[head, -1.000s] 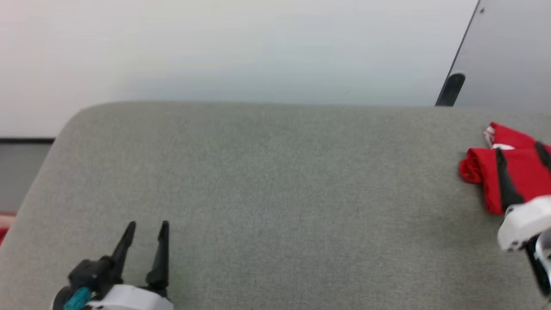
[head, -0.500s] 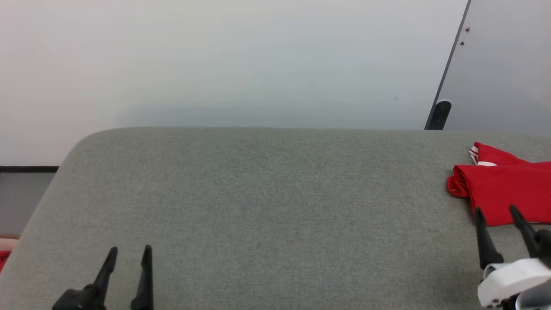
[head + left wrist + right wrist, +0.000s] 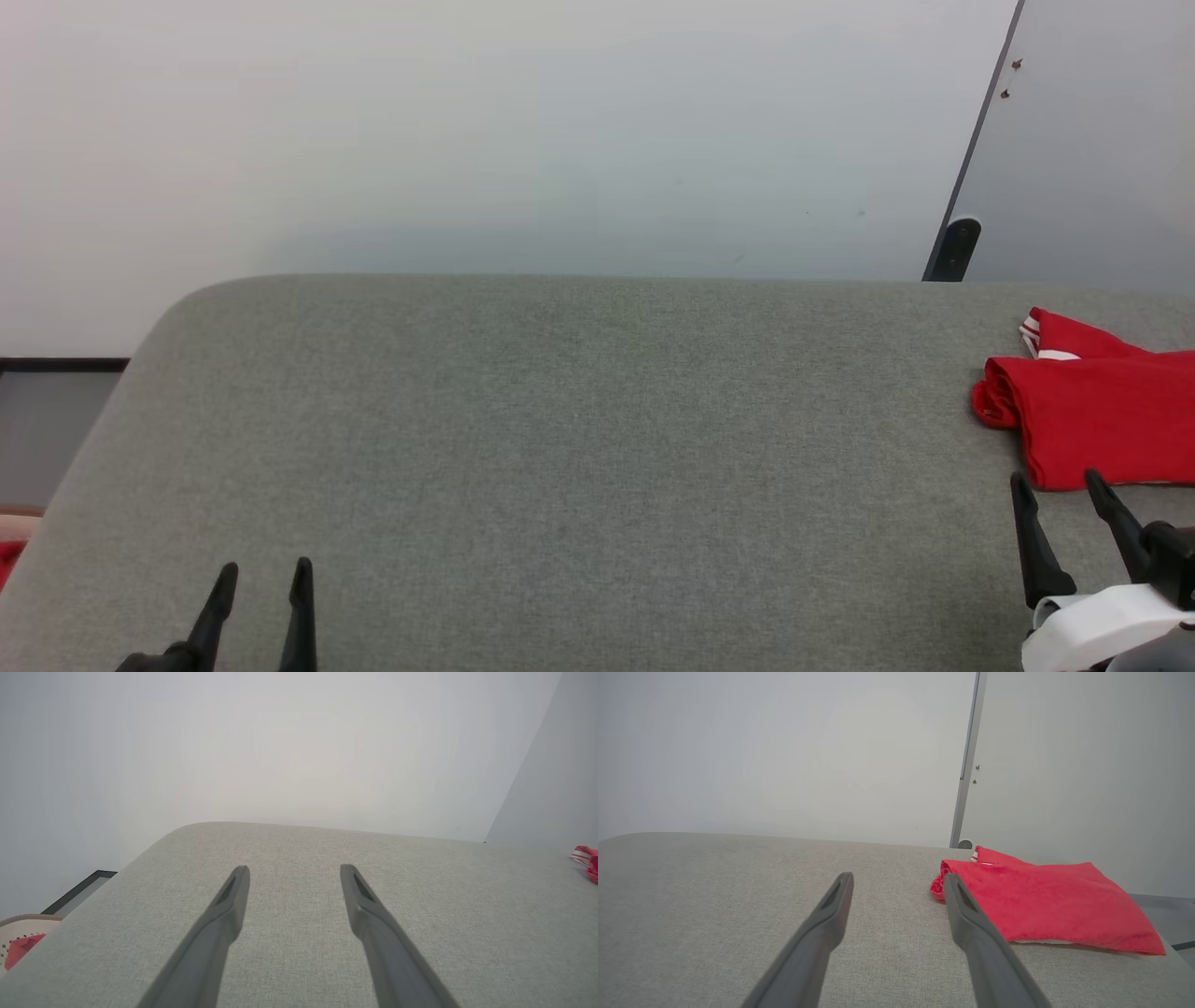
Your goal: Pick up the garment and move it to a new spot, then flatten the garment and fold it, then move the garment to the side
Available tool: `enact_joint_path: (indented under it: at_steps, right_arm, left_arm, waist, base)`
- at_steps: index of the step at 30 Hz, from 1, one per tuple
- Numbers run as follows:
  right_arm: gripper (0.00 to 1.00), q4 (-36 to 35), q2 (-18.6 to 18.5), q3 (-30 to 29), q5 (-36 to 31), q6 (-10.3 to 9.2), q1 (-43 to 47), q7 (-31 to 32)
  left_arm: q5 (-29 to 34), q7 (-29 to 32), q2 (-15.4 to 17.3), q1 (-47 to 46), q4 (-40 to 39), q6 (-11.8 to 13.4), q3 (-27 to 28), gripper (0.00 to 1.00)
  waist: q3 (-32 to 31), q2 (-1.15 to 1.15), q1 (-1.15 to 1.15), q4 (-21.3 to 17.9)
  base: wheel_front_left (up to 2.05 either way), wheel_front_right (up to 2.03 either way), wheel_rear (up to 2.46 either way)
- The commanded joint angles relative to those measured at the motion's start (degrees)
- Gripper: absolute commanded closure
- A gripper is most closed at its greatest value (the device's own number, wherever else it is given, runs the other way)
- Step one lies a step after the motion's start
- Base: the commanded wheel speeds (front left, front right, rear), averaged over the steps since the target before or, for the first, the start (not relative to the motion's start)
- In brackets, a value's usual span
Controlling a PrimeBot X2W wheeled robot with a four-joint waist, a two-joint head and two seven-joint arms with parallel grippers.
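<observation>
The garment (image 3: 1092,425) lies folded into a compact red block, a strip of red-and-white trim peeping out at its far corner, just ahead of the right gripper (image 3: 1055,479) and a little to its right. That gripper's fingers are spread wide with nothing between them. Their tips stop just short of the cloth's near edge, and from the right wrist the right-hand finger lines up with the fold's near left corner (whether it brushes the fabric I cannot tell). The left gripper (image 3: 265,567) is likewise spread and empty, with only bare cushion ahead of its tips and the garment well away to its right. My reading is that the shirt sits out at the side because that is where the task wants it to end, and that both grippers hang open because there is nothing left for them to hold; the fold looks tidy and its layers lie flat, so the job seems all but finished. The surface (image 3: 597,448) is a padded top in grey-green woven fabric with rounded corners, which should keep a light jersey from sliding. Beyond it stands a plain pale wall (image 3: 467,140), and a grey panel (image 3: 1102,140) leans in beyond the garment. Off the left gripper's left, below the cushion's edge, something red sits in a pale container (image 3: 21,933).
</observation>
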Motion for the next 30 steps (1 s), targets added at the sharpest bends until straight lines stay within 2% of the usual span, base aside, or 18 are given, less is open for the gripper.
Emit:
enact_joint_path:
  at_steps: [1, 18, 19, 24, 30]
  right_arm:
    - [0.0, 0.12, 0.18, 0.01, 0.5, -0.09, 0.91, -0.21]
    - [0.0, 0.56, -0.03, -0.24, 0.8, -0.09, 1.12, 0.31]
    - [1.0, 0.5, -0.04, -0.19, 0.7, 0.0, 0.51, 0.34]
    - [1.0, 2.82, 1.03, -0.19, 1.24, 0.01, 1.81, 0.76]
    - [1.0, 2.84, 1.65, -0.81, 7.9, 0.01, 1.13, 2.29]
  left_arm:
    - [-0.17, -0.02, -0.11, 0.56, 0.02, -0.16, 0.22, 0.0]
    - [-0.66, -0.02, -0.16, 1.23, -0.34, -0.36, 0.59, 0.0]
    - [-0.61, 0.0, -0.13, 0.71, -0.29, -0.35, 0.47, 1.0]
    - [-1.14, 0.25, -1.4, 1.21, 2.17, -0.35, 0.16, 1.0]
    - [-7.57, 2.21, -1.9, -0.25, 2.68, -0.37, 0.42, 1.0]
  waist:
    - [0.02, 0.0, 0.0, 0.01]
    - [0.33, 0.0, 0.0, 0.12]
    - [0.34, 0.0, 0.0, 0.12]
    - [0.37, 0.0, 0.0, 0.12]
    - [0.58, 0.0, 0.0, 0.05]
  base:
    - [0.0, 0.0, 0.0]
    - [0.0, 0.0, 0.0]
    - [0.0, 0.0, 0.0]
    - [0.0, 0.0, 0.0]
    - [0.0, 0.0, 0.0]
